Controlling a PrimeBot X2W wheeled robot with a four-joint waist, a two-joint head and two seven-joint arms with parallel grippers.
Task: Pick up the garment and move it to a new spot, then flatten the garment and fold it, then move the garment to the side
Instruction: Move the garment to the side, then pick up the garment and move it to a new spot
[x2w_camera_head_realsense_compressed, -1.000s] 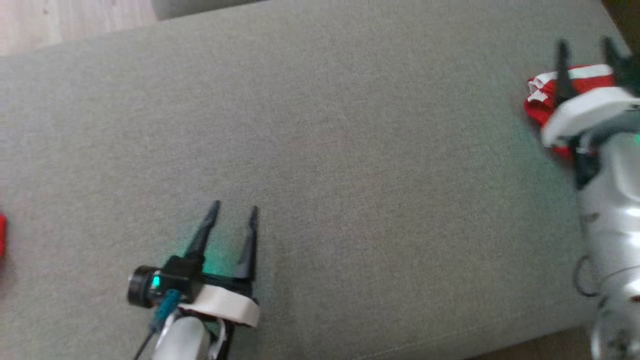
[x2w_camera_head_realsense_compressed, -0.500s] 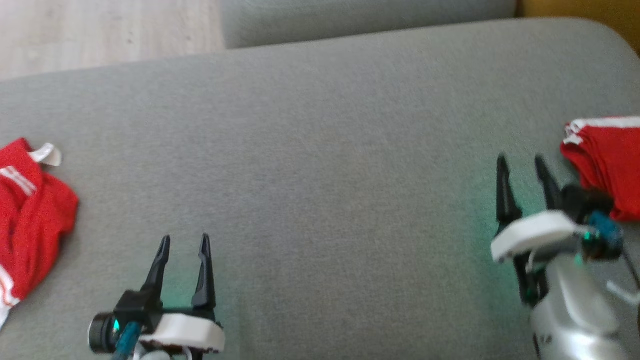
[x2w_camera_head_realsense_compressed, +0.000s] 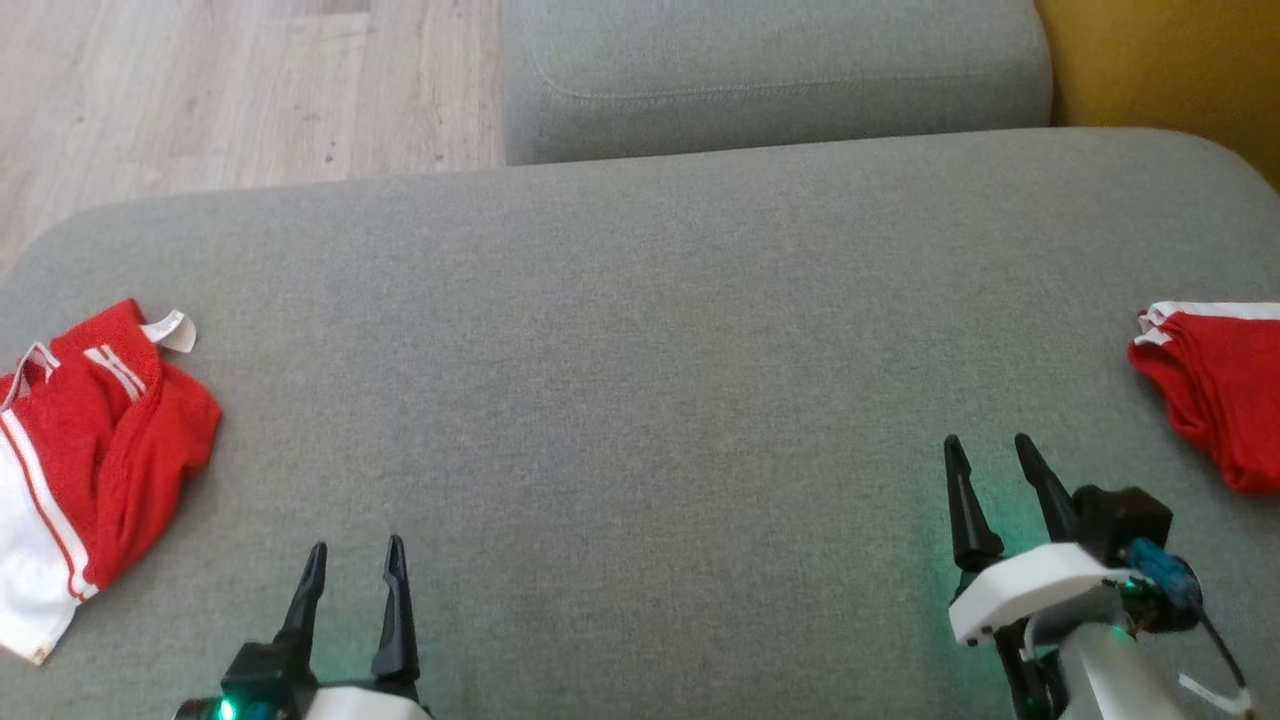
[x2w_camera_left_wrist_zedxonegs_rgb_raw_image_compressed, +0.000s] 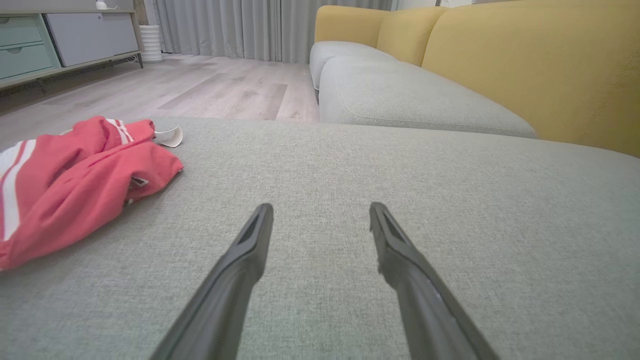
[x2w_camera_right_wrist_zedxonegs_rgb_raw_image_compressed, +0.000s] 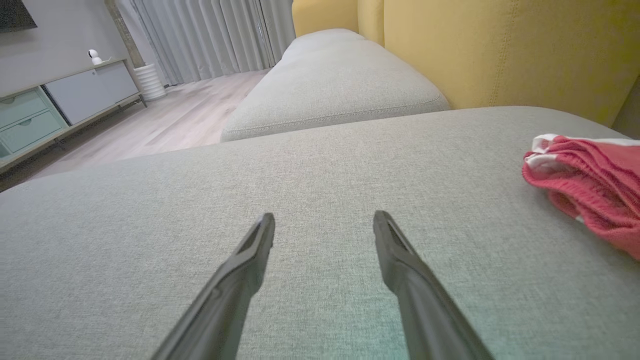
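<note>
Head view: a grey cushion (x2w_camera_head_realsense_compressed: 640, 350) spreads across the frame. A crumpled garment (x2w_camera_head_realsense_compressed: 110, 430), red with white stripes, lies at its far left edge, and a folded garment (x2w_camera_head_realsense_compressed: 1225, 390), also red with white trim, lies at its far right edge. The left gripper (x2w_camera_head_realsense_compressed: 357, 545) hovers at the near edge, well apart from the crumpled garment, with its fingers spread and holding nothing. The right gripper (x2w_camera_head_realsense_compressed: 986, 440) sits near the folded garment but apart from it, fingers likewise parted and empty. Both wrist views agree: grey fabric shows between each pair of fingers, with the crumpled garment off to the left in the left wrist view and the folded one off to the right in the right wrist view. The folded piece looks finished and set aside, so I judge the step in hand to be the first one for the crumpled piece: reaching to pick it up. The middle of the cushion seems the likely new spot. The next move calls for the left arm to swing out towards the left edge and come down on a raised fold of cloth rather than a flat part. It should then close firmly enough to lift the whole garment without dragging it off the edge close beside it.
</note>
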